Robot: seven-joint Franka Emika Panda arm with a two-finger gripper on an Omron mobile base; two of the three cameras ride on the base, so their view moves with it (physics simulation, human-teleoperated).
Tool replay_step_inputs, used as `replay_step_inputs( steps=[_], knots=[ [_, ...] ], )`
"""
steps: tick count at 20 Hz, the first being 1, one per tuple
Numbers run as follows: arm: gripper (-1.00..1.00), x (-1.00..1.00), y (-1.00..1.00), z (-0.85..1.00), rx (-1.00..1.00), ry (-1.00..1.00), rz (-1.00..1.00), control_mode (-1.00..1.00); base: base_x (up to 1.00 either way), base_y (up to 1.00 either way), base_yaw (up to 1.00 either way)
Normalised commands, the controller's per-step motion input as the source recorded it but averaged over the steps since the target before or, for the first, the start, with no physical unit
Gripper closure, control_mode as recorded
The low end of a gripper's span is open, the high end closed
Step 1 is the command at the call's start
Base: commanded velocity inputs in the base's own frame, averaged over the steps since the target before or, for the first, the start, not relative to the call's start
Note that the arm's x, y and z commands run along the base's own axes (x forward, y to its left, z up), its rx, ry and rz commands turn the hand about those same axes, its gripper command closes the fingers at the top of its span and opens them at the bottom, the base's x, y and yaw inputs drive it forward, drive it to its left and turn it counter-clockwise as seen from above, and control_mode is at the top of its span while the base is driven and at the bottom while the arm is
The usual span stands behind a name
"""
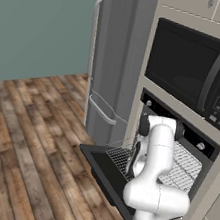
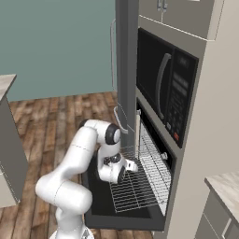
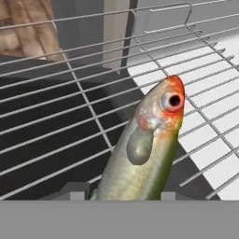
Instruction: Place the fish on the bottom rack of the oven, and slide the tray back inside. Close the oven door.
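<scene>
Oven [image 2: 154, 140]: black, built into a beige cabinet column below a black microwave [image 1: 194, 70].
Oven door [image 1: 103, 169]: folded down flat.
Bottom rack [image 2: 135, 186]: silver wire grid, drawn out over the door.
Fish [image 3: 147, 144]: greenish body, red-orange head, just above the rack bars.
Claw [image 2: 122, 172]: pinching the fish over the rack.
Floor [image 1: 32, 134]: brown wood planks.
Wall [image 2: 56, 46]: plain teal.
</scene>
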Motion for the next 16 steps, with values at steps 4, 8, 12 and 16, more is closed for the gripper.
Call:
replay_step_inputs(
  steps=[4,8,12,16],
  knots=[
    [1.0,0.39,0.0,-0.64,-0.02,0.0,0.0,-1.0,0.0,0.0,0.0],
    [1.0,0.39,0.0,-0.62,-0.01,0.0,0.0,-1.0,0.0,0.0,0.0],
    [-1.0,0.26,0.01,-0.54,0.0,0.0,0.03,-1.0,0.0,0.0,0.0],
    [-1.0,-0.04,0.01,-0.07,0.0,0.02,0.06,-1.0,0.0,0.0,0.0]
  ],
)
